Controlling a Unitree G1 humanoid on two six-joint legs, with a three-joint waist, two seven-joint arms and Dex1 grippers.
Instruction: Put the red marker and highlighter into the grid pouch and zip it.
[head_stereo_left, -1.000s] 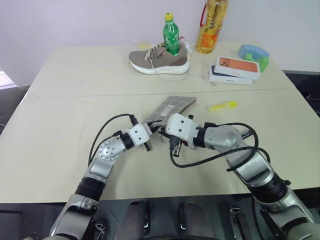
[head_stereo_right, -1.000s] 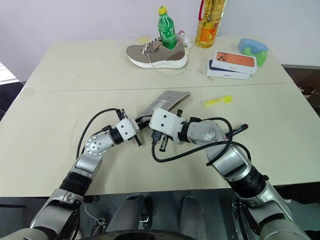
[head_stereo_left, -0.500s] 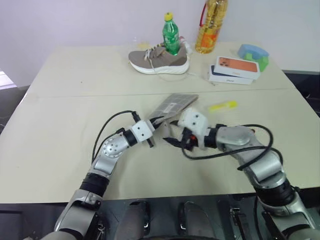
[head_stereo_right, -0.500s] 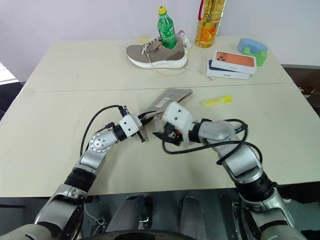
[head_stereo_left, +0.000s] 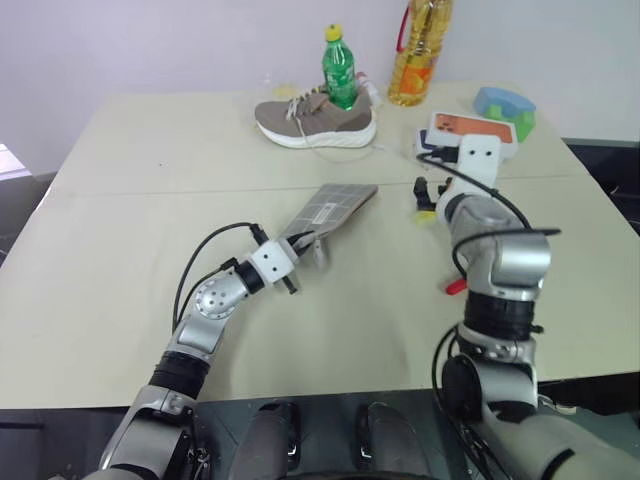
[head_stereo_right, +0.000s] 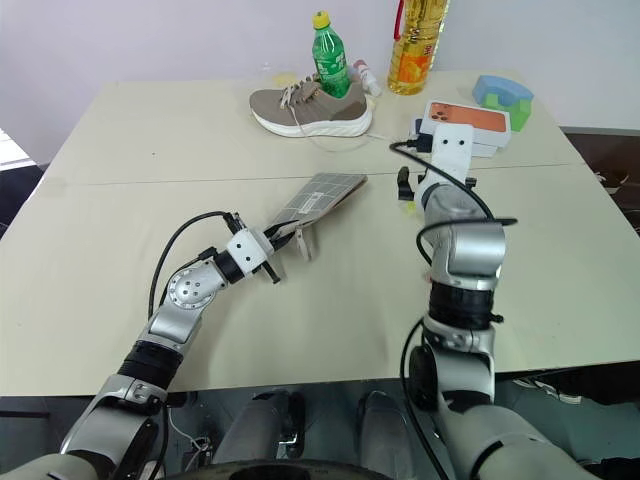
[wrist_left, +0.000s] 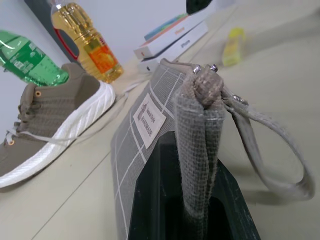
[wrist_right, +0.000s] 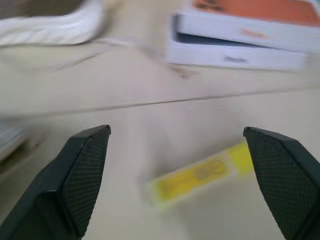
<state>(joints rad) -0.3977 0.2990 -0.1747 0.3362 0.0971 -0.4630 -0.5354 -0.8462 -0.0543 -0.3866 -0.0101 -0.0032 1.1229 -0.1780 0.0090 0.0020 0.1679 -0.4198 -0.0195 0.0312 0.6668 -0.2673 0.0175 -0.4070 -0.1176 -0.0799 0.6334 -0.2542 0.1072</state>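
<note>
Lying tilted on the table (head_stereo_left: 120, 200), the grid pouch (head_stereo_left: 330, 208) has its near corner pinched between the closed fingers of the left gripper (head_stereo_left: 293, 262), its loop pull (wrist_left: 280, 155) hanging beside them. The highlighter (wrist_right: 200, 175) lies on the tabletop below the right gripper (wrist_right: 180, 165), whose fingers stand wide apart. Behind it sit stacked phone boxes (head_stereo_left: 505, 135), a shoe (head_stereo_left: 315, 120) and bottles.

- Both head cameras look forward and down over the table (head_stereo_left: 150, 200).
- The left wrist camera sits close behind the grid pouch (wrist_left: 150, 125).
- The right wrist camera faces down at the highlighter (wrist_right: 200, 175).
</note>
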